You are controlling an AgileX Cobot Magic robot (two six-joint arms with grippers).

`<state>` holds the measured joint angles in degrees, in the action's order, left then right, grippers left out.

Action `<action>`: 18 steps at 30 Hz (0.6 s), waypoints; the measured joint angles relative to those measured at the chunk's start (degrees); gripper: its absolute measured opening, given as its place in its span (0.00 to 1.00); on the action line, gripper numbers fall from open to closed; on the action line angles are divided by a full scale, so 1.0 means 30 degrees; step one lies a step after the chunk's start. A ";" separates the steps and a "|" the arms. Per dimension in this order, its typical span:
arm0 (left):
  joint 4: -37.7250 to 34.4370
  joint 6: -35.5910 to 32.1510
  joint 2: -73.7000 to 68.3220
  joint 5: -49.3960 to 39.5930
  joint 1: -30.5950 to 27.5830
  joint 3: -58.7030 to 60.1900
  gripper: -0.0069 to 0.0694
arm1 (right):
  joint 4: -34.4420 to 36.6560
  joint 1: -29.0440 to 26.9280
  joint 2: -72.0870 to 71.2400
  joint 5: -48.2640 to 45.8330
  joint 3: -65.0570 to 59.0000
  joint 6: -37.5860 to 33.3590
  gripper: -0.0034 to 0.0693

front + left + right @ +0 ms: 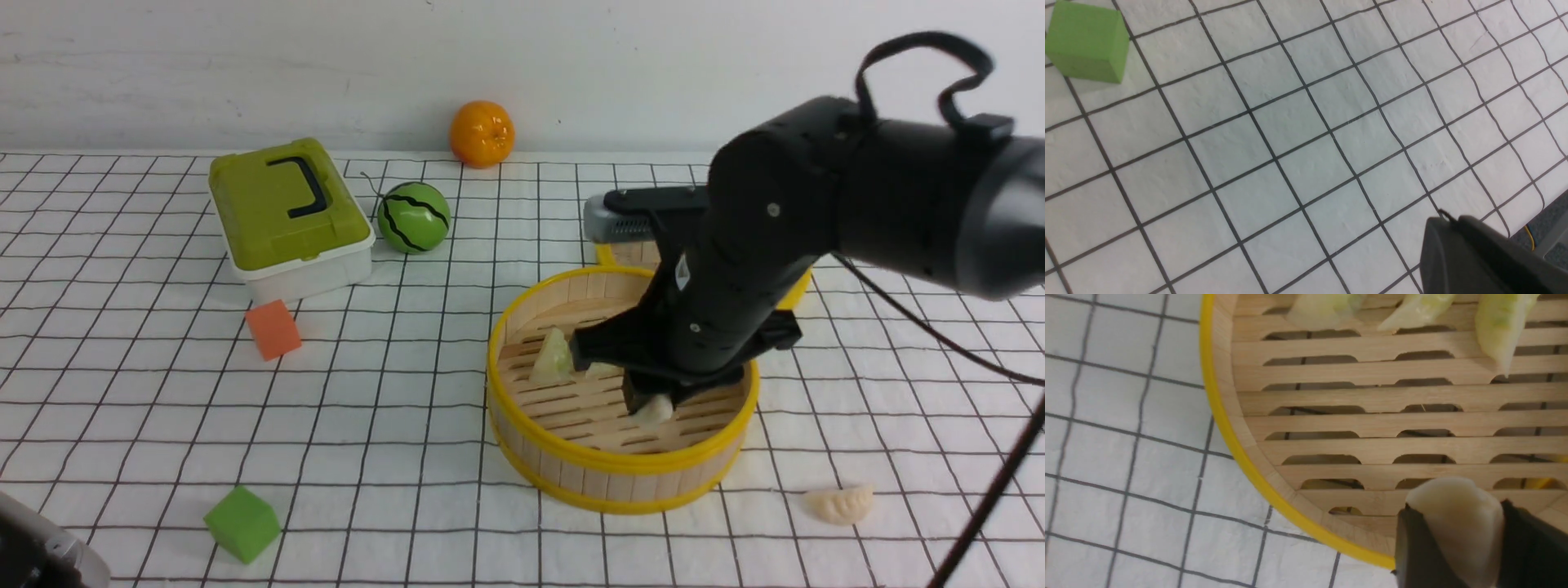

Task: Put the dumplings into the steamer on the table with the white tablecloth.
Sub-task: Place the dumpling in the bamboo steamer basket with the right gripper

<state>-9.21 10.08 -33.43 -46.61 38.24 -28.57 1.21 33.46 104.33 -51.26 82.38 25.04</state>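
The steamer (588, 482) stands on the white tablecloth (392, 408) right of centre. My right gripper (651, 406) hangs over its near inner part, shut on a cream-white dumpling (655, 410). The right wrist view shows that dumpling (1455, 522) pinched between the dark fingers (1417, 551) just inside the yellow rim (1224, 428). Three pale green dumplings (1327, 310) (1417, 310) (1498, 326) lie on the slats farther in. Another cream dumpling (839, 504) rests on the cloth at front right. My left gripper (1447, 220) is shut and empty above the bare cloth.
A green cube (242, 523) (1086, 43) sits at front left, an orange cube (273, 329) farther back. A green-lidded box (286, 216), a toy watermelon (414, 217) and an orange (482, 133) stand at the rear. A yellow-edged disc (624, 255) lies behind the steamer, mostly hidden by my right arm.
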 joint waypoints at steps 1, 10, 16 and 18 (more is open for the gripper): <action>0.0000 0.0000 0.0000 0.0021 0.0000 0.0000 0.11 | 0.0046 -0.0048 0.0465 0.0189 0.0000 -0.0164 0.37; 0.0000 0.0000 0.0000 -0.0599 0.0000 0.0000 0.12 | -0.0047 -0.0156 0.2911 0.2649 0.0275 -0.0016 0.37; 0.0000 0.0000 0.0000 -0.0661 0.0000 0.0000 0.12 | -0.0028 -0.0156 0.2871 0.1687 0.1391 -0.0275 0.55; 0.0021 0.0000 0.0000 -0.0774 0.0000 0.0000 0.12 | -0.0028 -0.0177 0.2484 -0.0466 0.2141 -0.1278 0.64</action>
<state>-9.15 10.08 -33.43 -48.93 38.24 -28.57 1.13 32.93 111.78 -52.66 88.80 21.20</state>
